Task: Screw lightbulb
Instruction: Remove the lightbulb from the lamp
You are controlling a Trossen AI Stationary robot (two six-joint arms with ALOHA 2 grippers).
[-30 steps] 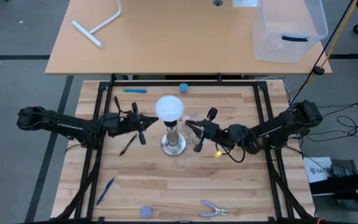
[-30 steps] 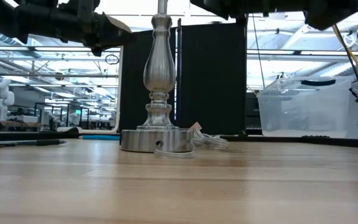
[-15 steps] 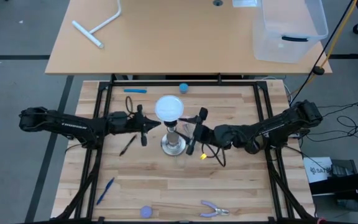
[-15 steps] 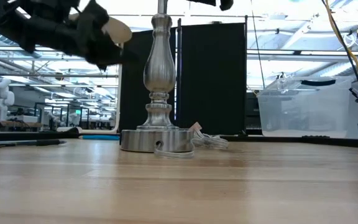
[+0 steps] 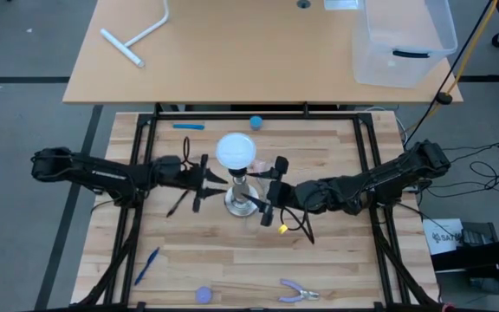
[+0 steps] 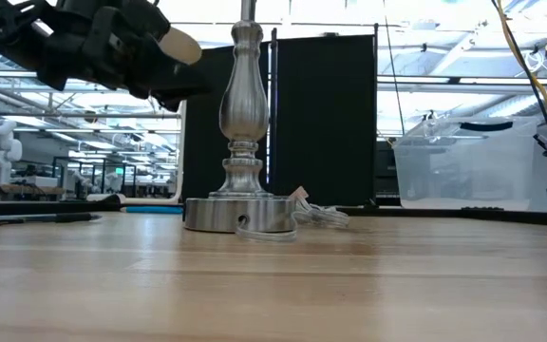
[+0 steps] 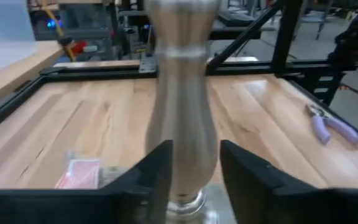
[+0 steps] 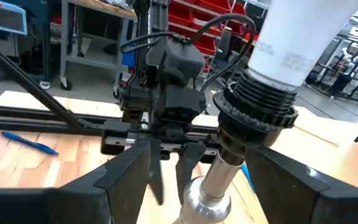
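The white frosted lightbulb (image 5: 236,150) sits neck-down in the black socket (image 8: 253,107) on top of the silver lamp stand (image 6: 245,114). The stand's round base (image 5: 242,203) rests on the wooden table. My left gripper (image 5: 206,179) is open just left of the stand. In the left wrist view its fingers (image 7: 156,169) flank the silver stem (image 7: 182,118) without visible touch. My right gripper (image 5: 270,192) is open just right of the stand. In its wrist view it faces the socket and the bulb's neck (image 8: 297,43).
A small blue ball (image 5: 255,122) and a blue pen (image 5: 189,126) lie at the far edge. A black pen (image 5: 178,201), another blue pen (image 5: 147,264), a purple disc (image 5: 203,295) and purple pliers (image 5: 297,292) lie nearer. A clear bin (image 5: 403,39) stands on the far table.
My left gripper has moved toward the table's right edge, opening beside the stand's stem, and has come lower. My right gripper has moved toward the table's left and near edges, up to the stand. Both have opened. The bulb and stand have kept still.
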